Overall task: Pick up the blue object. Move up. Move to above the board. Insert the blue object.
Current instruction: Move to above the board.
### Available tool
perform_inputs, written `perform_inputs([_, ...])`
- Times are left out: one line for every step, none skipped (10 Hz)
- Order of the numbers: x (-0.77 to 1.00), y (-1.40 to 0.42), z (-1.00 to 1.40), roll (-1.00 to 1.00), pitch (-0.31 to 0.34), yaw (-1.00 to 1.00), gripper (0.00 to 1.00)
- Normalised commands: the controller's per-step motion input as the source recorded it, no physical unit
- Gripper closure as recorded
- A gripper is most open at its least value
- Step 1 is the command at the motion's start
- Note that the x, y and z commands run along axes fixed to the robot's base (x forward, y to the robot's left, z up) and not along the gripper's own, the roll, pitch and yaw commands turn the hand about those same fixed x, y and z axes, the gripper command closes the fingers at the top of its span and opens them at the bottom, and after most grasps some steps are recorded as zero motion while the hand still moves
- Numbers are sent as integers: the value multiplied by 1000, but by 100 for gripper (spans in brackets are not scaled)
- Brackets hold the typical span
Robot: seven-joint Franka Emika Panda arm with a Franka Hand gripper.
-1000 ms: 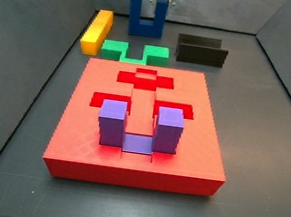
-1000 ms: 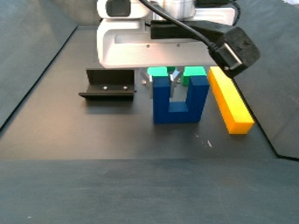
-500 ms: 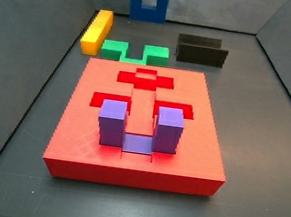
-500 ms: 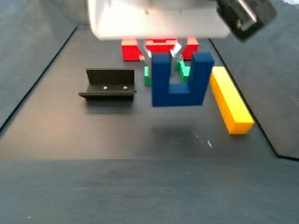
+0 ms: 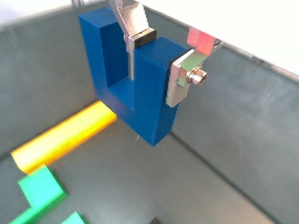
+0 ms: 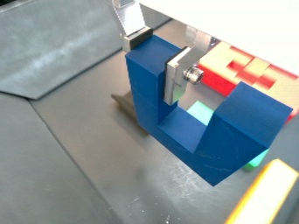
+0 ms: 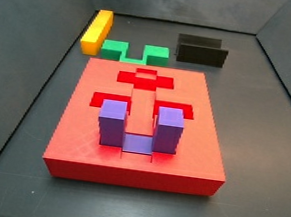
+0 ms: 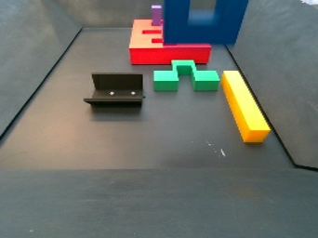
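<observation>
In a wrist view, the blue object (image 5: 126, 79) is being held off the floor by the gripper (image 5: 158, 54), whose silver fingers (image 5: 184, 77) are closed on one of its prongs, one plate in the slot and one against the outer face. The yellow bar (image 5: 65, 136) is lying on the dark floor below, with a green notched block (image 5: 41, 197) near it.

In a wrist view, the same grip is being shown: the gripper (image 6: 156, 54) is clamped on one prong of the blue object (image 6: 198, 118), a finger (image 6: 177, 77) pressed flat on the inner face. The red board (image 6: 247, 68) is lying beyond it.

In a side view, the board (image 7: 117, 137) is lying in the middle of the floor with the purple U-shaped block (image 7: 139, 128) seated in its near recess. The green notched block (image 7: 134, 52), yellow bar (image 7: 96, 29) and fixture (image 7: 203, 52) are lying beyond it. Neither gripper nor blue object is being shown here.

In a side view, the blue object (image 8: 203, 23) is being held high, cut off by the upper edge, in front of the board (image 8: 149, 45). The fixture (image 8: 115, 91), green notched block (image 8: 187, 76) and yellow bar (image 8: 244, 104) are resting on the floor below.
</observation>
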Motion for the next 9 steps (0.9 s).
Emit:
perform_inputs([19,-4,418,13,70,6,100])
perform_inputs([28,5,191,6,49,6,100])
perform_inputs([16,1,168,2,51,5,100])
perform_inputs([-90,-1400,161,-92,244,-218,100])
perform_inputs([-89,-1400,151,-47,198,-173,100])
perform_inputs([-95,-1400,152,-16,116,-87,100])
perform_inputs([-98,-1400,152,-28,54,-53,100])
perform_inputs([-101,-1400,153,-18,36,-28,100])
perform_inputs([-100,-1400,157,-10,27,-11,100])
